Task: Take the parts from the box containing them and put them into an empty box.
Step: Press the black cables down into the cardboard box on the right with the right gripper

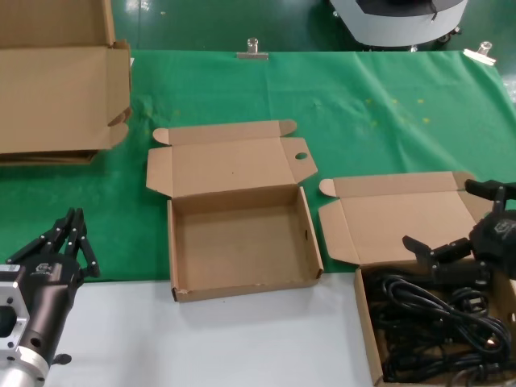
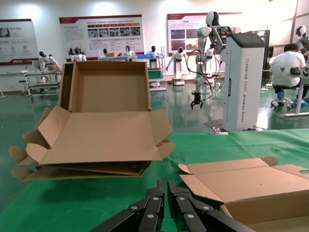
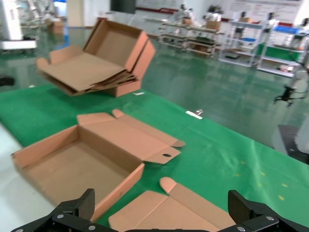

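Hovering over the box of power cords (image 1: 439,326) at the table's near right corner, the right gripper (image 1: 455,222) has its two dark fingers spread wide apart and holds nothing. Spread this way, it looks set to reach down into the black power cords (image 1: 427,318), which lie tangled inside that shallow cardboard box. Its lid (image 1: 399,218) is folded back flat onto the green cloth (image 1: 387,105), leaving the cords open from above.

Just to the left stands the empty box (image 1: 242,242), its lid likewise thrown back, so cords can be dropped straight in. Both boxes sit near each other, which probably keeps the carry short.

Low at the near left, the left gripper (image 1: 68,242) rests idle, apart from both boxes; its fingers are pressed together with nothing between them.

From the head view alone can the cords be seen. The right wrist view shows how broadly the right gripper's fingers (image 3: 72,212) stand, with the empty box beyond them. A stack of larger cartons (image 2: 96,125) appears side-on in the left wrist view, as does a workshop hall behind the table
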Robot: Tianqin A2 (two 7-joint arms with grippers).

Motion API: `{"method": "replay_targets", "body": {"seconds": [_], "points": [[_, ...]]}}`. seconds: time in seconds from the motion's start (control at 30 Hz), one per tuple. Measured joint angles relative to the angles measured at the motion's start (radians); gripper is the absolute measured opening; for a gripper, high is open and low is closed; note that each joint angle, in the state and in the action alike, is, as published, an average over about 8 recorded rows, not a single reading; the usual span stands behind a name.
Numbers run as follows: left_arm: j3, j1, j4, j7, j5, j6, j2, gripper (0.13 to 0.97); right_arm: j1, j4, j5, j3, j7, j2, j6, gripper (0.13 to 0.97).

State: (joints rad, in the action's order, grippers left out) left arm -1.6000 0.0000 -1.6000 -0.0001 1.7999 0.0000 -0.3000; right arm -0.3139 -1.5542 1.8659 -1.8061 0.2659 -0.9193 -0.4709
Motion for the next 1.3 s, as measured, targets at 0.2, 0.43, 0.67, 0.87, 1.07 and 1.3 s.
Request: {"method": "replay_targets", "body": {"seconds": [0.2,0.43,0.67,0.87,1.07,1.3], "points": [[0.000,0.000,0.000,0.000,0.000,0.000,0.000,0.172,-0.064,0.018,-0.023,-0.012,0.004,-0.028,-0.110,0.966],[0.000,0.000,0.000,0.000,0.000,0.000,0.000,0.172,-0.149,0.029,-0.049,-0.033,0.050,-0.080,-0.258,0.966],[0.000,0.000,0.000,0.000,0.000,0.000,0.000,0.172,-0.212,0.025,-0.057,-0.044,0.095,-0.147,-0.423,0.966],[0.000,0.000,0.000,0.000,0.000,0.000,0.000,0.172,-0.205,0.037,-0.059,-0.044,0.069,-0.191,-0.528,0.966],[0.000,0.000,0.000,0.000,0.000,0.000,0.000,0.172,-0.196,0.089,-0.075,-0.052,0.002,-0.198,-0.597,0.966],[0.000,0.000,0.000,0.000,0.000,0.000,0.000,0.172,-0.226,0.186,-0.128,-0.083,-0.088,-0.154,-0.643,0.966]]}}
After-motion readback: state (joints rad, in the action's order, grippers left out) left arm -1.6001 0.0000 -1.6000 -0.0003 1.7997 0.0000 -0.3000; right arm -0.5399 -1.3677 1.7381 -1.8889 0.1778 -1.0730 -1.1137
